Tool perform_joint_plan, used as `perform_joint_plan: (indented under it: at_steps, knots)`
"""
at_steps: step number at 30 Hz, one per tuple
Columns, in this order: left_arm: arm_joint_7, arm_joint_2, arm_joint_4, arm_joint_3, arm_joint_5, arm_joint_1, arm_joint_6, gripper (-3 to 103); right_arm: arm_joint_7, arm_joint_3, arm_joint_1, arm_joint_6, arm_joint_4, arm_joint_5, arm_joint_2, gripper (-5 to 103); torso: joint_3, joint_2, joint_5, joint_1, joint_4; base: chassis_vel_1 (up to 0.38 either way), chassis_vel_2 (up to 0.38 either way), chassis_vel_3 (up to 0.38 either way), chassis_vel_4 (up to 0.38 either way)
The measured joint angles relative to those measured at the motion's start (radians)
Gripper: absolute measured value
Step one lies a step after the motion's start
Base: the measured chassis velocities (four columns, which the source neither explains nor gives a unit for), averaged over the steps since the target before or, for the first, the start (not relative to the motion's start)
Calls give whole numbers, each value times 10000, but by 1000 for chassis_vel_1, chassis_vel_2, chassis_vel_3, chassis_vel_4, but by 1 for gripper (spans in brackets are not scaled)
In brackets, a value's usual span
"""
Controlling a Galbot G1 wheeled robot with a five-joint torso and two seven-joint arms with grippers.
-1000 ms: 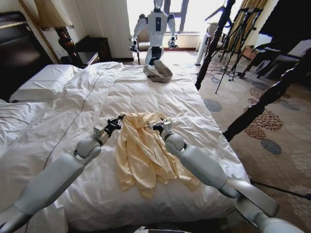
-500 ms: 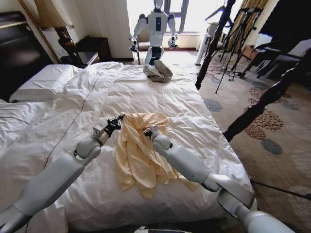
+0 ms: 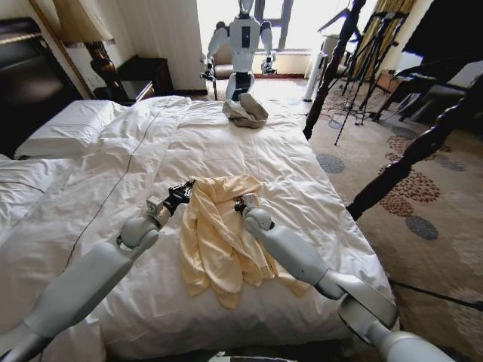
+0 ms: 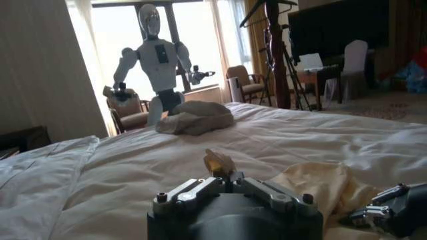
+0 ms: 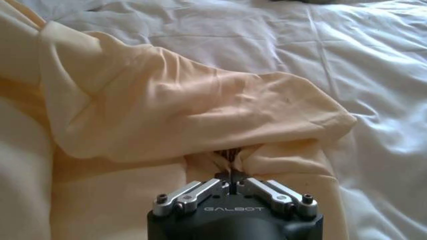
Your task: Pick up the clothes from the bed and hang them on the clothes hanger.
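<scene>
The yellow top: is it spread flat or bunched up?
Bunched. The yellow top lies rumpled in folds on the bed, both grippers pinching its upper edge.

The head view looks forward and down from above, taking in most of the bed (image 3: 249,143). The left wrist view sits low, facing along the duvet toward the window. The right wrist view looks closely down at the top (image 5: 180,110), which all three views share.

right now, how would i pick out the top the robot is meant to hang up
Start at the big white bed. On the duvet's near half, between the left claw and right claw, both pinching its upper edge, lies a pale yellow long-sleeved top. The grey-beige cloth bundle sits at the far edge.
</scene>
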State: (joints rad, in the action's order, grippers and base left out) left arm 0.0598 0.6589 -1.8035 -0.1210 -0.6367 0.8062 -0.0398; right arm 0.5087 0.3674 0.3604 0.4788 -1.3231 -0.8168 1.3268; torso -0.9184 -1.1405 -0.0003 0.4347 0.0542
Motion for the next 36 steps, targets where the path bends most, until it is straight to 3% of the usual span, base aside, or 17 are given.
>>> perform_joint_plan:
  at_steps: [12,27,31,33,36]
  knots:
    - [20,-23,-33,-19,-27,80,62,0,39,-189,65,-180,-336,411,-513,-2,0,0,0,0,3,0,0,0,0]
    - [35,15,-6,5,-21,98,108,0,98,-138,135,-351,-600,751,-585,-2,0,-2,-4,0,2,0,0,0,0]
    - [37,36,-6,38,-15,114,109,0,82,-171,44,-223,-368,631,-388,3,0,-2,-2,0,2,0,0,0,0]
    - [37,44,-11,68,-9,125,110,0,19,-217,-80,-172,-112,516,-184,13,0,-2,-3,0,1,0,0,0,0]
    - [35,38,-25,77,-9,134,113,0,-24,-235,-163,-86,-76,324,-90,18,-1,-2,-2,1,1,0,0,0,0]
